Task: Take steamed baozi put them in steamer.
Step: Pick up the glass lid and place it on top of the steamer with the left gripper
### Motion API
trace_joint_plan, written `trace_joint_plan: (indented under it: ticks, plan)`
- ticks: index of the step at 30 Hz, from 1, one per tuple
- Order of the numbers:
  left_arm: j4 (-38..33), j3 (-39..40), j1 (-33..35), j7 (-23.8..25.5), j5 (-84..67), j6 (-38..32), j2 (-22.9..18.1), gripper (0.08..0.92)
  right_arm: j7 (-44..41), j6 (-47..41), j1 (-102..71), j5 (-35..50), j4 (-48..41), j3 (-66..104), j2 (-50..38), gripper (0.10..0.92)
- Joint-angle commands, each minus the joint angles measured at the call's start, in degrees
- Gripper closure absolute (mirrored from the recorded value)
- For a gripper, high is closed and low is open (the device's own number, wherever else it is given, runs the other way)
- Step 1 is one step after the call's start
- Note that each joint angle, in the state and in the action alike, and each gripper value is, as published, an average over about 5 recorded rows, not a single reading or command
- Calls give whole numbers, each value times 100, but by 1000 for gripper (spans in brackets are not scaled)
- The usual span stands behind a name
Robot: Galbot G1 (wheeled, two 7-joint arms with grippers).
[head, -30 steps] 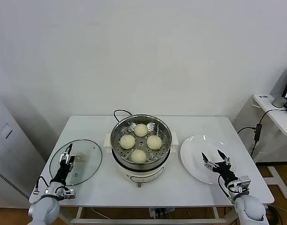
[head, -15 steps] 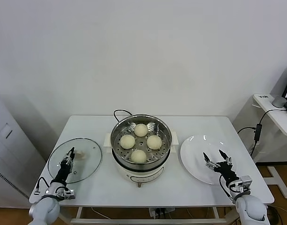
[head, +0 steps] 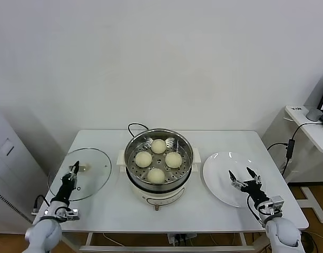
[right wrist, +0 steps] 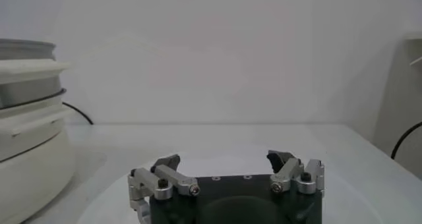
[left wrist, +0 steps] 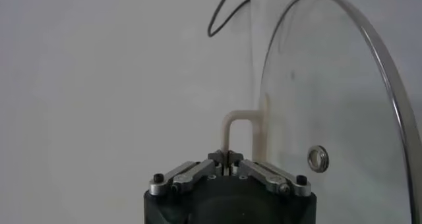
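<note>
Several cream-white steamed baozi [head: 158, 146] lie on the perforated tray inside the steel steamer [head: 185, 143] at the table's middle. My left gripper [head: 74, 169] is at the table's left, shut on the cream handle [left wrist: 241, 122] of the round glass lid [head: 95, 166]. The lid is held roughly level; in the left wrist view the lid [left wrist: 330, 107] shows beyond my left gripper [left wrist: 227, 158]. My right gripper [head: 244, 176] hovers open over the flat white plate [head: 216, 166], nothing between its fingers. The right wrist view shows the right gripper [right wrist: 227, 161] open and the steamer [right wrist: 26, 113] off to one side.
A black power cord [head: 134, 126] runs behind the steamer. A side desk [head: 309, 124] with cables stands past the table's right edge. A grey cabinet [head: 6, 158] stands beside the table's left edge.
My left gripper has closed on the lid's handle and drawn back to the left, lifting the lid off the table. The right arm has barely moved.
</note>
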Motion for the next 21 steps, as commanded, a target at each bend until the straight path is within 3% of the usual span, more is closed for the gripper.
trace_joint_plan:
  ticks: [1, 11, 21]
  plan:
    - [-1794, 52, 235, 1187, -1403, 881, 851, 899, 9, -27, 22, 21, 57, -29, -36, 203]
    - [-3371, 702, 364, 2010, -1606, 2288, 1331, 899, 24, -87, 102, 112, 134, -43, -142, 203]
    - [-3960, 2386, -164, 2645, -766, 4209, 1400, 899, 48, -128, 163, 212, 127, -45, -283, 203]
